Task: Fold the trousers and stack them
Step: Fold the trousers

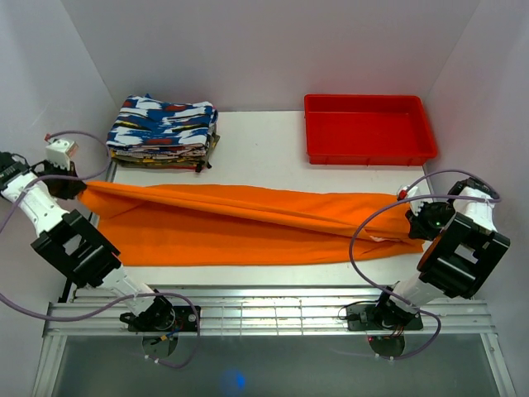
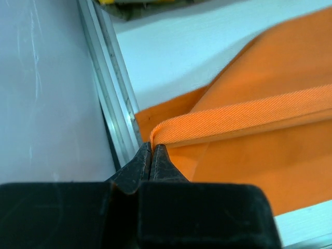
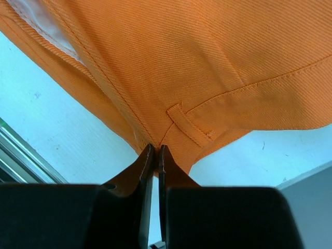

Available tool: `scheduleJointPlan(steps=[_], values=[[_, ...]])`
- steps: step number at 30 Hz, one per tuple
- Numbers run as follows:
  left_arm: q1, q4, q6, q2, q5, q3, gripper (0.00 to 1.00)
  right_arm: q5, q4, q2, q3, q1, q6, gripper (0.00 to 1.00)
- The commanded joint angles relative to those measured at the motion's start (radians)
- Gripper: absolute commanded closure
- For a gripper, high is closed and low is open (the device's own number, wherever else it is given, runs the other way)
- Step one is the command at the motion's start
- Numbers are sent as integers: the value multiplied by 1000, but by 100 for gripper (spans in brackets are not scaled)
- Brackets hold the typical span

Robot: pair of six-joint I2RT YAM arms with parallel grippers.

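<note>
The bright-orange trousers (image 1: 248, 223) lie stretched lengthwise across the white table, from the left edge to the right. My left gripper (image 1: 76, 188) is shut on the hem end at the far left; in the left wrist view the jaws (image 2: 151, 148) pinch a folded orange hem band (image 2: 244, 116). My right gripper (image 1: 413, 217) is shut on the waistband end at the right; in the right wrist view the jaws (image 3: 155, 150) pinch the cloth just below a belt loop (image 3: 189, 127). The upper layer is lifted taut between the grippers.
A stack of folded blue, white and red patterned clothes (image 1: 164, 131) sits at the back left. A red plastic tray (image 1: 368, 128) stands at the back right. The metal table rail (image 2: 111, 98) runs close beside the left gripper. White walls enclose three sides.
</note>
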Motion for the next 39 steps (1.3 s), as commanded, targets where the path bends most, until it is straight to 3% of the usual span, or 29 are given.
scheduleJointPlan(steps=[1, 4, 9, 10, 12, 16, 17, 19, 21, 24, 33, 39], values=[[143, 189, 306, -138, -111, -163, 100, 216, 138, -58, -1, -36, -93, 92], [186, 165, 462, -180, -176, -392, 100, 231, 141, -72, -43, -36, -104, 92], [198, 198, 482, -188, -280, -599, 99, 265, 133, -74, -67, -35, -129, 92], [197, 195, 481, -188, -283, -625, 87, 279, 133, -72, -66, -35, -133, 92], [198, 148, 495, -195, -264, -624, 77, 294, 129, -65, -60, -36, -141, 92], [206, -68, 536, -188, -126, -482, 52, 315, 127, -45, -32, -36, -140, 92], [207, -108, 533, -182, -94, -390, 42, 317, 126, -35, -27, -35, -137, 92], [204, -202, 487, -151, -2, -298, 36, 319, 116, -29, -14, -35, -129, 92], [188, -251, 452, -123, 37, -190, 35, 325, 118, -23, -12, -35, -127, 92], [139, -228, 334, -77, -1, -158, 33, 337, 122, -22, -17, -35, -126, 92], [-99, 0, 70, -59, -167, -314, 35, 374, 116, -28, -26, -21, -114, 92], [-148, 77, 1, 12, -242, -314, 36, 392, 104, -26, -18, -7, -104, 92]])
